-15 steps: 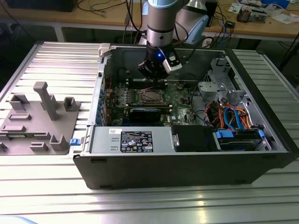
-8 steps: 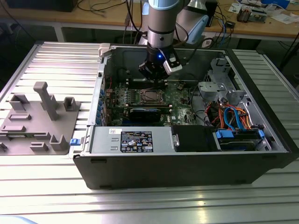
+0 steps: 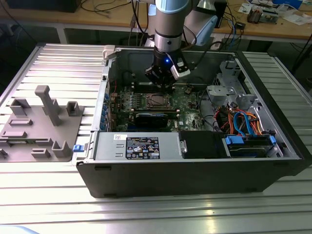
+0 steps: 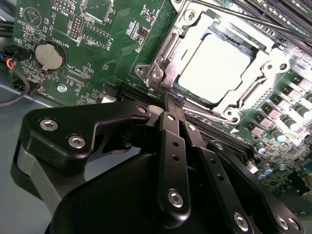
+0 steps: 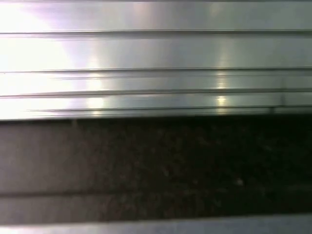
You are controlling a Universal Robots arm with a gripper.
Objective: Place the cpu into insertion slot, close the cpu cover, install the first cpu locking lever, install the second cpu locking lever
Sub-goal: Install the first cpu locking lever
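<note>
In the second wrist view the cpu [image 4: 212, 66], bright silver on top, lies flat in the insertion slot [image 4: 152, 73] on the green motherboard. The cpu cover [image 4: 171, 46] lies down around it as a silvery frame. A thin metal lever rod [image 4: 234, 14] runs along the socket's far side. My gripper [image 4: 174, 103] is shut, its black fingers [image 4: 170, 146] pressed together, with the tips right at the socket's near corner. In the exterior view the gripper [image 3: 161, 84] hangs just behind the socket [image 3: 155, 100] inside the open computer case.
The case [image 3: 195, 170] lies open on a slatted aluminium table. Long black card slots [image 3: 156, 117], a drive bay with orange and blue cables [image 3: 243, 122] and a power supply [image 3: 141, 146] surround the board. A grey fixture [image 3: 44, 122] stands at the exterior view's left.
</note>
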